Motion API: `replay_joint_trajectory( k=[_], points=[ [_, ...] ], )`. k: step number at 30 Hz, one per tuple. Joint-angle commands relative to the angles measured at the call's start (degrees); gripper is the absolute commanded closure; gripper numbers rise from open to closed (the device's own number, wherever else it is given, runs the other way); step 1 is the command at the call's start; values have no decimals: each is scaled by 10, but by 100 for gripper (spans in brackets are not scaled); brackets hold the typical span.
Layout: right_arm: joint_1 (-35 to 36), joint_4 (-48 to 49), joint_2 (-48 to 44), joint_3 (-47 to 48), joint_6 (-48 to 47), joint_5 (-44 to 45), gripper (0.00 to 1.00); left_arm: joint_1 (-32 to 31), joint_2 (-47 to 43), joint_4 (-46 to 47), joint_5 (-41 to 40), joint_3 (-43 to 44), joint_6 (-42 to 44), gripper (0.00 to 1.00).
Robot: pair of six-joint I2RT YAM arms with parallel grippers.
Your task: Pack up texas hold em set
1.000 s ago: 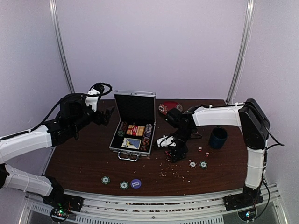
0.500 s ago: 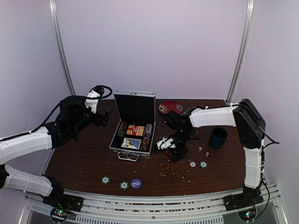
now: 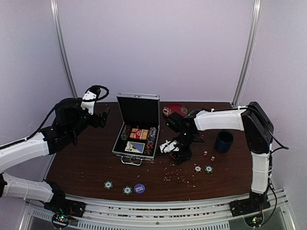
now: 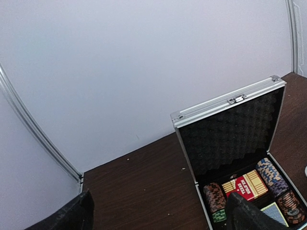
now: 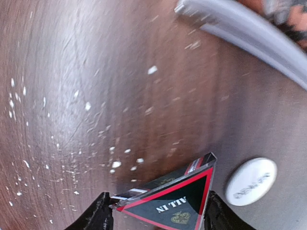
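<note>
The left tool point(image 3: 105, 116) hangs above the left part of the surface point(image 3: 81, 163), fingers spread wide and holding nothing. It is probably parked there to keep out of the way while watching the case point(image 3: 139, 110). The case sits just to its right, left of centre on the surface. Its lid stands upright, so the black-lined tray is open for loading. The tray holds chip stacks point(image 4: 214, 201) along both sides, with a red deck point(image 4: 247, 184) and a blue deck point(image 4: 276, 211) between them.

Three loose chips point(image 3: 127, 190) lie near the front edge, not yet packed. Behind the case's right corner is a red plate point(image 3: 173, 110), which is no part of the set.

The right tool point(image 3: 180, 154) is down at the surface just right of the case. Its fingers point(image 5: 98, 215) stand half spread on either side of a triangular "ALL IN" marker point(image 5: 177, 199), apparently to lift it into the case. They actually press on it. A white round button point(image 5: 251, 181) lies just beside the marker.

Further right, two red dice point(image 3: 209, 155) and two more chips point(image 3: 203, 168) wait on the surface, with a dark blue mug point(image 3: 224, 141) behind them.
</note>
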Motion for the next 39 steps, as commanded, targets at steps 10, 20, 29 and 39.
replay_joint_trajectory(
  k=[10,20,29,39],
  points=[
    [22,62,78,269,161,11,57,16,-36,11,-86,12,12,2],
    [55,127,168,375,190,90,54,17,-53,32,-116,-2,21,2],
    [60,174,219,412,186,109,51,17,-58,29,-103,-1,19,2],
    [59,225,253,414,156,140,49,18,-59,24,-89,2,18,2]
  ],
)
